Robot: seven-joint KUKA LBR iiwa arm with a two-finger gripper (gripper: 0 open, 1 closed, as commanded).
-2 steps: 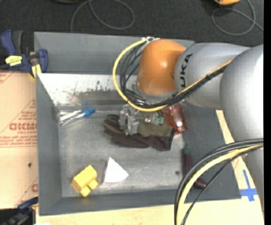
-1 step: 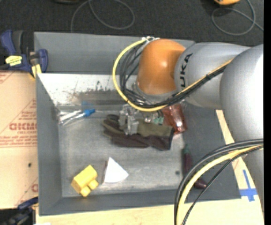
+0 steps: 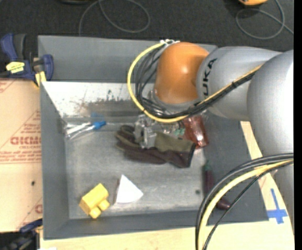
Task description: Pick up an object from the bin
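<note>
My gripper hangs below the orange wrist cover, in the middle of the bin toward the back. It is low over a dark brown and olive floppy thing, like a glove or a piece of cloth, and its tip is right at that thing's upper left part. Whether it has hold of the thing is hidden. A red crinkled thing lies just right of the gripper, partly under the arm.
A clear plastic tube with a blue cap lies at the back left. A yellow block and a white triangular piece sit near the front wall. A dark maroon stick lies along the right wall.
</note>
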